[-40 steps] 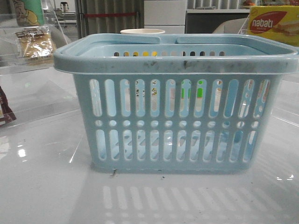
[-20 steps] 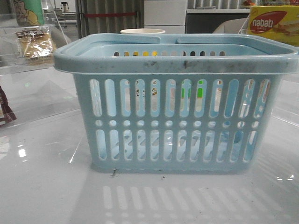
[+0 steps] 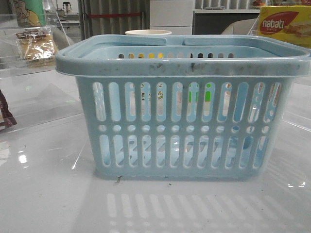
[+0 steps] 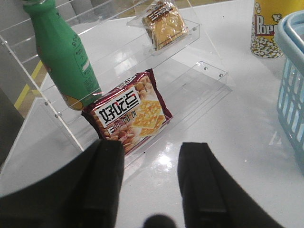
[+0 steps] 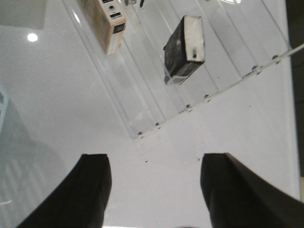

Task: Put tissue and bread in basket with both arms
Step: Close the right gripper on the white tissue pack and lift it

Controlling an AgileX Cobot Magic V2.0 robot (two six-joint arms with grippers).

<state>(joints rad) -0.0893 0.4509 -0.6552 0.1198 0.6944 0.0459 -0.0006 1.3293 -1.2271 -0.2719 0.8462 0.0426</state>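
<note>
- Three views to call. Front first: the basket (image 3: 182, 107) fills the middle of the white table (image 3: 48, 194), upright, light blue with a scuffed rim. The bread (image 3: 35, 44) sits on a clear shelf (image 3: 29, 68) well off to the basket's left; a yellow box (image 3: 285, 25) is behind the basket on the right, and a pale cup rim (image 3: 148, 33) peeks over its far edge.
- Left wrist view: the left gripper (image 4: 151, 164) hangs above the table, jaws apart, nothing between them. Beyond the fingers a dark-red snack pack (image 4: 128, 111) leans on the clear shelf beside a green bottle (image 4: 61, 52); the bread (image 4: 165, 24) lies on a higher step. The basket's edge (image 4: 292, 85) and a popcorn cup (image 4: 266, 31) show at one side.
- Right wrist view: the right gripper (image 5: 156, 183) is spread wide and empty over bare table. The tissue (image 5: 185, 50), a dark pack, rests on a clear stepped stand (image 5: 142, 85), apart from a tan box (image 5: 104, 21).
</note>
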